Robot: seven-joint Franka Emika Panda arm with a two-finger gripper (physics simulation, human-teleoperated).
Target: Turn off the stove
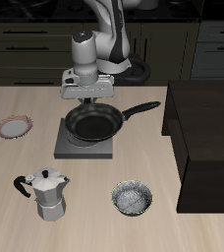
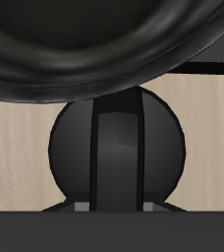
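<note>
The stove (image 1: 69,146) is a flat grey square plate near the table's middle, with a black frying pan (image 1: 92,120) on it. My gripper (image 1: 84,99) hangs straight down at the stove's back edge, just behind the pan's rim. In the wrist view the round dark knob (image 2: 114,148) with its raised middle ridge sits in the middle of the frame, close below the camera, next to the pan's rim (image 2: 94,49). The pan hides my fingers in the exterior view and they do not show clearly in the wrist view, so I cannot tell whether they are open, shut or touching the knob.
A large dark brown cabinet block (image 1: 204,143) stands beside the stove; the pan's handle (image 1: 143,109) points toward it. A silver moka pot (image 1: 49,193) and a small metal bowl (image 1: 134,198) stand near the front edge. A small plate (image 1: 13,126) lies at the left side in the exterior view.
</note>
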